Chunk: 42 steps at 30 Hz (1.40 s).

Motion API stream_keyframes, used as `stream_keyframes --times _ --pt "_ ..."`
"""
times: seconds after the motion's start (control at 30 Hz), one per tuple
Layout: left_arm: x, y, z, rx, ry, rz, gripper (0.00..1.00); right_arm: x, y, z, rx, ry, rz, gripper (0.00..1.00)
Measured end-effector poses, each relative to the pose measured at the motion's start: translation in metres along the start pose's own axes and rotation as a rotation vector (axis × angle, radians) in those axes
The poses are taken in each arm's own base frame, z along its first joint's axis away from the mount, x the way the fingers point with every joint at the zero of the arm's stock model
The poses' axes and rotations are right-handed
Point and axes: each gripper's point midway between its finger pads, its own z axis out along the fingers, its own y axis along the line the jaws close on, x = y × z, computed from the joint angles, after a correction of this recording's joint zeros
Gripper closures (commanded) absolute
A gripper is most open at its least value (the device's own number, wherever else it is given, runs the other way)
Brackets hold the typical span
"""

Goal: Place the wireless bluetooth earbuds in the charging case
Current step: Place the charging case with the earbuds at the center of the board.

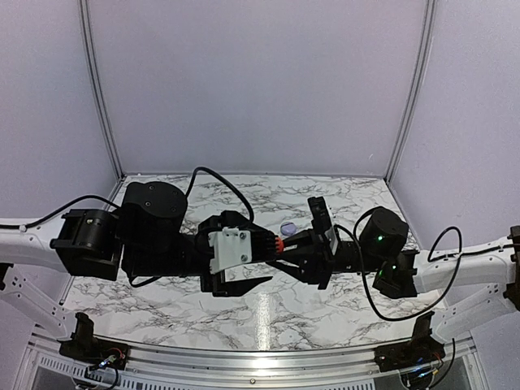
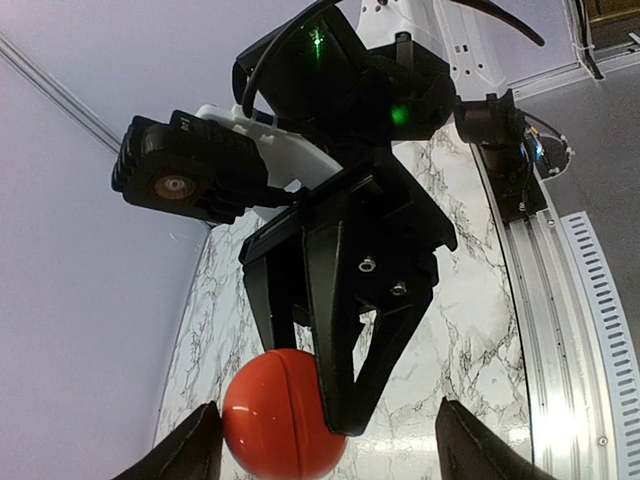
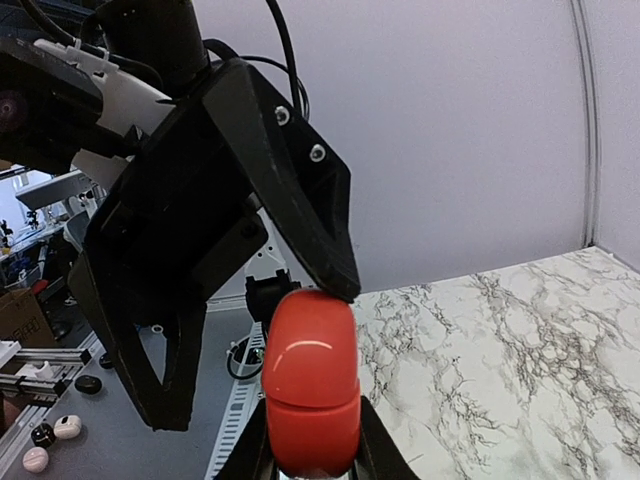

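Earbuds, the tiny red plastic pieces that the task wants seated, cannot be made out in any view. What shows is the round red plastic charging case point(image 3: 310, 375), held up above the white marble-patterned desk point(image 1: 341, 309) midway between the two arms.

The right gripper point(image 3: 312, 455) is pressed together on the case, pinching it low down on both flanks. A seam runs across the case and its halves look closed, so I judge it must be opened before anything can go in.

The left gripper point(image 2: 328, 403) faces it head-on with its jaws spread. The case lies between the left fingers point(image 2: 190, 450), but off-centre. In the right wrist view one fingertip sits at the top edge of the case (touching or just shy, I cannot tell which), and the other hangs well off to the side.

The left arm is the free one and the nearer to act. Its approach runs along the line joining the two grippers, straight at the case.

A small pale round thing point(image 1: 287, 227) lies on the desk just behind the grippers; what it is I cannot tell.
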Motion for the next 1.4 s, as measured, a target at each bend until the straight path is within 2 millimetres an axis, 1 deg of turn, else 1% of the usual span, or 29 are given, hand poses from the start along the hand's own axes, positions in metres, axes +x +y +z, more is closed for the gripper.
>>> stream_keyframes --times 0.1,0.17,0.2,0.23,0.27,0.37,0.4,0.47,0.57,0.67,0.77,0.87,0.9,0.97,1.0,1.07,1.1,1.17,1.27,1.33,1.4 --pt "0.001 -0.001 0.003 0.000 0.008 0.008 0.33 0.001 0.001 0.000 -0.008 0.005 0.015 1.00" --pt "0.002 -0.001 0.005 0.000 0.016 0.018 0.34 0.004 0.002 0.001 -0.015 0.014 0.033 1.00" --pt "0.003 -0.001 0.006 0.000 0.022 0.021 0.33 0.005 0.002 0.001 -0.018 0.019 0.042 1.00" --pt "0.004 -0.002 0.008 0.000 0.028 0.027 0.26 0.007 0.002 0.001 -0.022 0.023 0.051 1.00" --pt "0.005 -0.002 0.010 -0.001 0.035 0.030 0.21 0.008 0.001 0.001 -0.022 0.026 0.059 1.00" --pt "0.012 -0.003 0.016 -0.008 0.065 0.019 0.03 0.011 -0.006 0.000 0.001 0.038 0.080 1.00" --pt "0.015 0.000 0.017 -0.019 0.074 0.000 0.01 0.012 -0.010 -0.001 0.016 0.041 0.085 1.00" --pt "0.023 0.006 0.017 -0.041 0.077 -0.049 0.01 0.012 -0.020 -0.003 0.051 0.043 0.093 1.00" --pt "0.047 0.030 0.005 -0.131 0.070 -0.167 0.01 0.013 -0.043 -0.012 0.126 0.053 0.118 1.00" --pt "0.070 0.064 -0.024 -0.276 0.031 -0.312 0.01 0.019 -0.076 -0.028 0.240 0.073 0.174 1.00" --pt "0.079 0.094 -0.049 -0.404 -0.029 -0.442 0.01 0.029 -0.108 -0.049 0.359 0.094 0.239 1.00" --pt "0.086 0.113 -0.064 -0.489 -0.078 -0.540 0.01 0.040 -0.141 -0.076 0.486 0.115 0.312 1.00" --pt "0.088 0.116 -0.065 -0.504 -0.082 -0.563 0.01 0.044 -0.153 -0.086 0.528 0.121 0.331 1.00" --pt "0.093 0.117 -0.065 -0.517 -0.085 -0.590 0.01 0.058 -0.183 -0.108 0.626 0.149 0.391 1.00" --pt "0.095 0.117 -0.064 -0.520 -0.083 -0.603 0.01 0.066 -0.194 -0.116 0.660 0.165 0.418 1.00" --pt "0.099 0.114 -0.062 -0.519 -0.080 -0.623 0.01 0.088 -0.220 -0.134 0.731 0.202 0.490 1.00" --pt "0.100 0.114 -0.061 -0.519 -0.084 -0.634 0.01 0.097 -0.228 -0.140 0.753 0.215 0.515 1.00" --pt "0.101 0.113 -0.059 -0.519 -0.089 -0.651 0.01 0.122 -0.247 -0.153 0.800 0.252 0.590 1.00" --pt "0.100 0.115 -0.059 -0.523 -0.102 -0.666 0.01 0.146 -0.267 -0.162 0.832 0.300 0.664 0.99" --pt "0.100 0.114 -0.059 -0.524 -0.109 -0.674 0.01 0.151 -0.280 -0.164 0.845 0.319 0.678 0.99" --pt "0.104 0.112 -0.059 -0.525 -0.108 -0.677 0.01 0.151 -0.292 -0.162 0.854 0.329 0.678 0.99"
